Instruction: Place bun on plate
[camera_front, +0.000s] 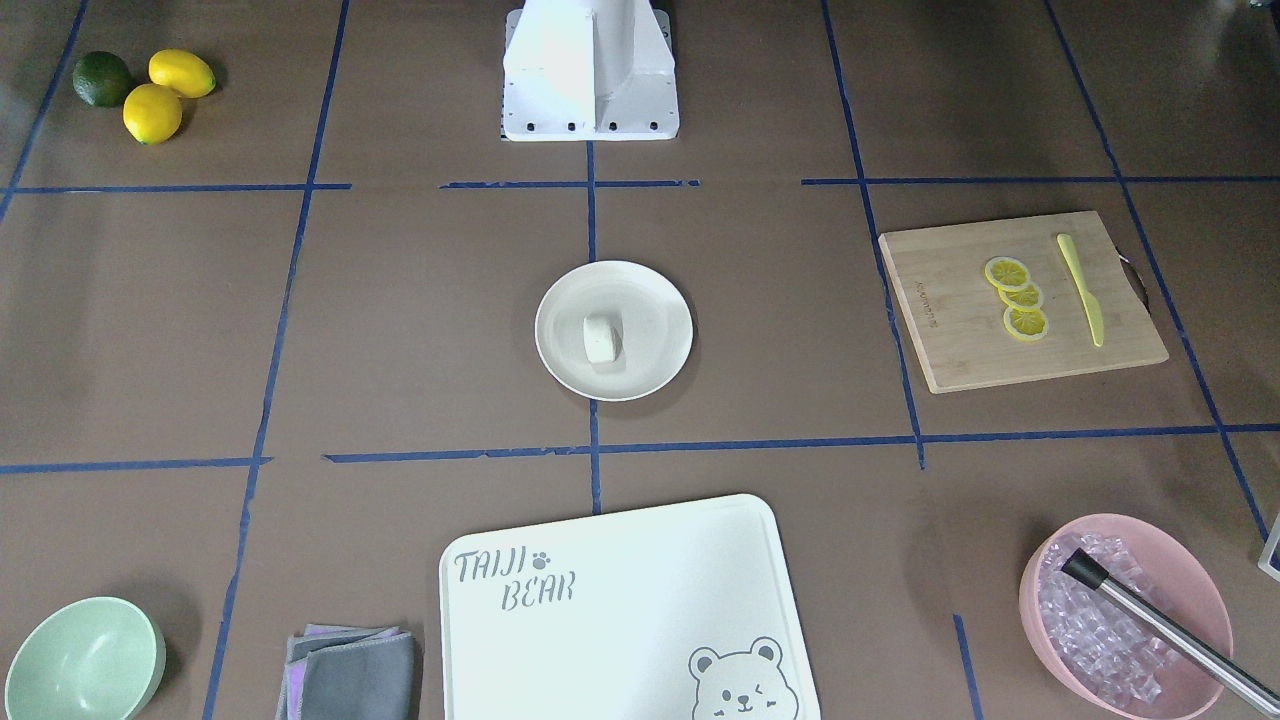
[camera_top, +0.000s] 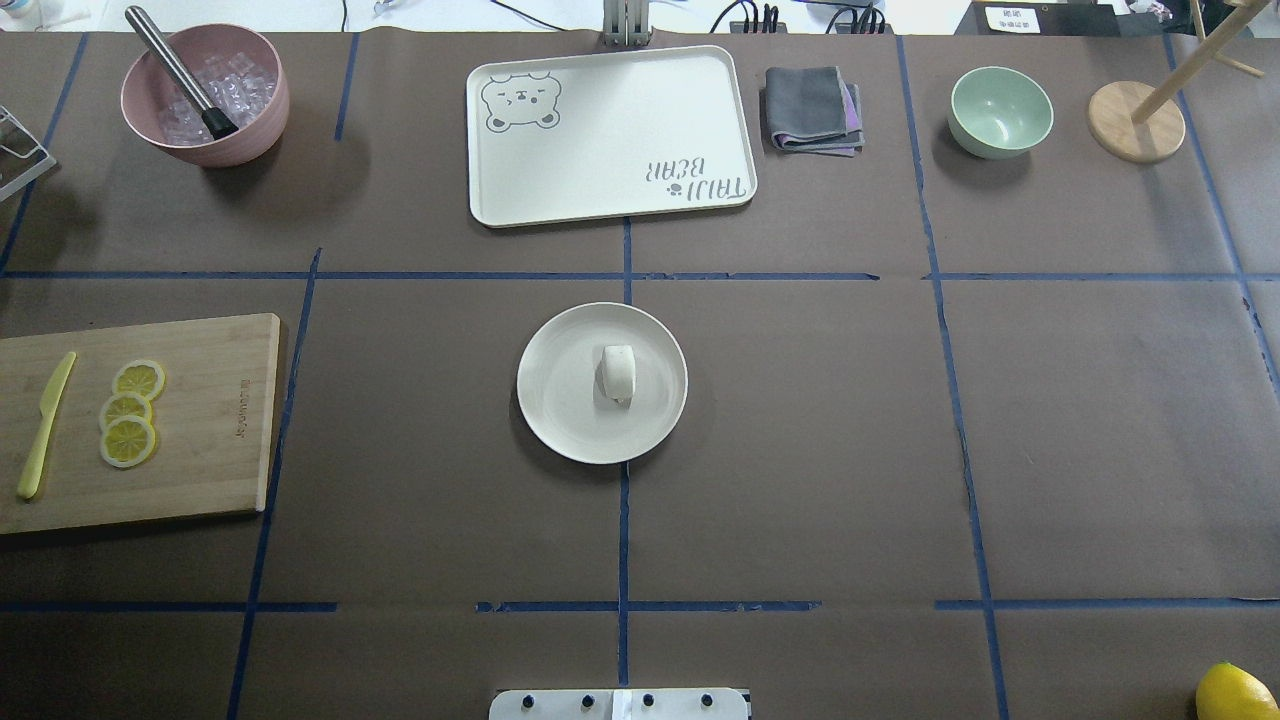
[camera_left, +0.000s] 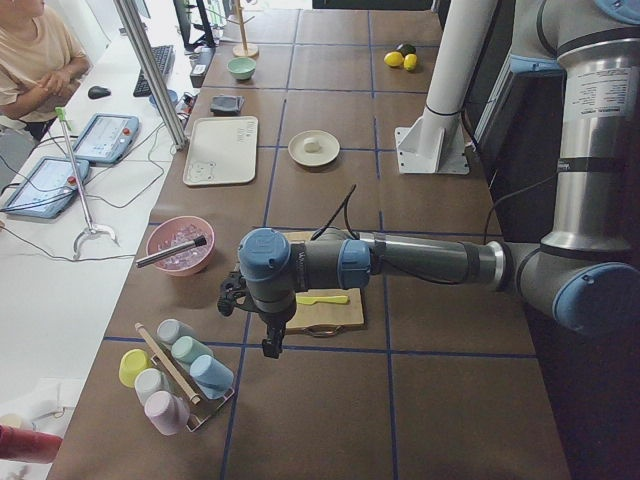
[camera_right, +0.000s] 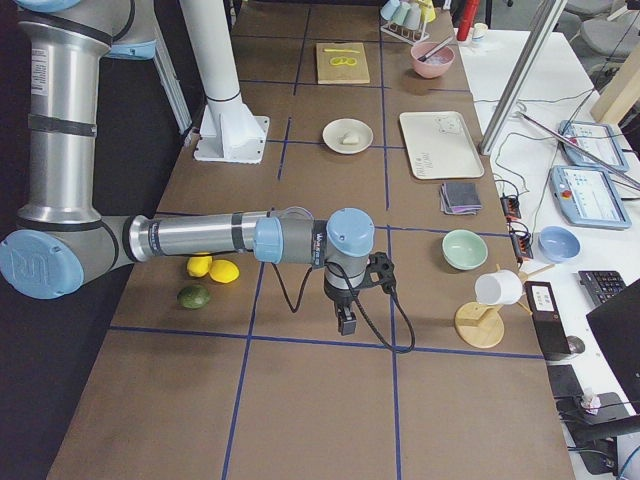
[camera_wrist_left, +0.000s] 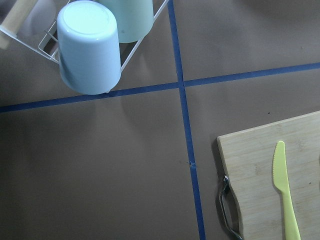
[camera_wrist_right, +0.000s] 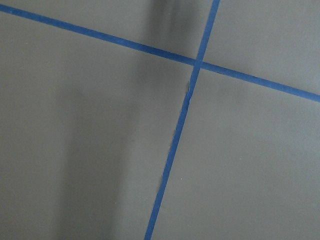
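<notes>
The small white bun (camera_top: 618, 372) lies on its side near the middle of the round cream plate (camera_top: 560, 400), at the table's centre; both also show in the front view as bun (camera_front: 601, 338) and plate (camera_front: 655, 300). Neither arm reaches into the overhead or front views. My left gripper (camera_left: 270, 345) hangs over the table's left end, near the wooden board, far from the plate. My right gripper (camera_right: 345, 322) hangs over the right end. Neither wrist view shows any fingers, so I cannot tell whether either gripper is open or shut.
A wooden board (camera_top: 200, 420) carries lemon slices (camera_top: 128, 412) and a yellow knife (camera_top: 45, 425). Along the far edge stand a pink ice bowl (camera_top: 205, 95), the bear-printed board (camera_top: 610, 135), a grey cloth (camera_top: 812, 108) and a mint bowl (camera_top: 1000, 112). A cup rack (camera_wrist_left: 90, 45) sits under the left wrist.
</notes>
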